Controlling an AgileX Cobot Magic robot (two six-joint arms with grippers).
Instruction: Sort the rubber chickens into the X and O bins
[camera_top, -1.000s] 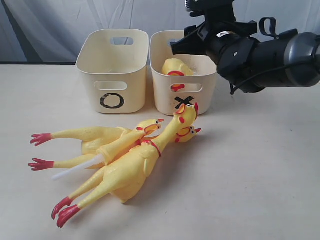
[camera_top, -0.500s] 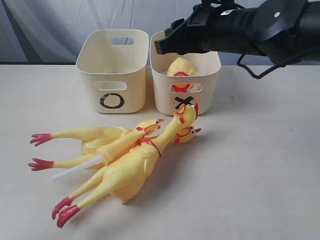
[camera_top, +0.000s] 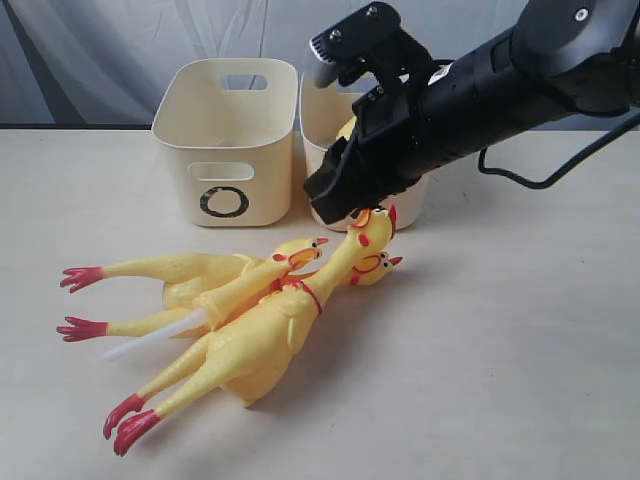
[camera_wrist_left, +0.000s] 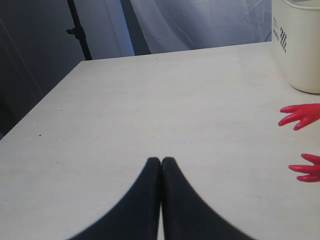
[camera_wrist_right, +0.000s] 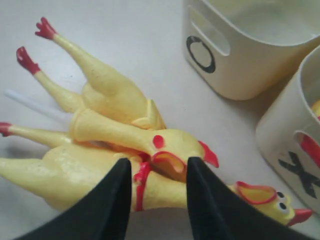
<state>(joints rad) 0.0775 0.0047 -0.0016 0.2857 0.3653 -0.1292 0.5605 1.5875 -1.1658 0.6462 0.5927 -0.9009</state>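
Three rubber chickens lie in a heap in front of the bins. One long whole chicken (camera_top: 255, 345) is in front and another (camera_top: 190, 275) behind. Across them lies the head-and-neck piece (camera_top: 290, 258) on its white stick (camera_top: 140, 345). My right gripper (camera_top: 340, 205) hangs just above their heads. It is open (camera_wrist_right: 159, 167), and its fingers straddle the head-and-neck's beak (camera_wrist_right: 167, 162) without touching it. The O bin (camera_top: 228, 140) stands at the back left. The X bin (camera_top: 312, 110) is mostly hidden by my arm, and a bit of the round body (camera_top: 347, 128) shows inside. My left gripper (camera_wrist_left: 161, 161) is shut on nothing.
The left wrist view shows bare table (camera_wrist_left: 150, 100), two red chicken feet (camera_wrist_left: 300, 115) and a bin wall (camera_wrist_left: 297, 45) at its edge. A grey curtain (camera_top: 100, 50) hangs behind the table.
My right arm has swung down from above the X bin to just over the chickens' heads, now covering most of that bin. The chickens and bins have not moved.
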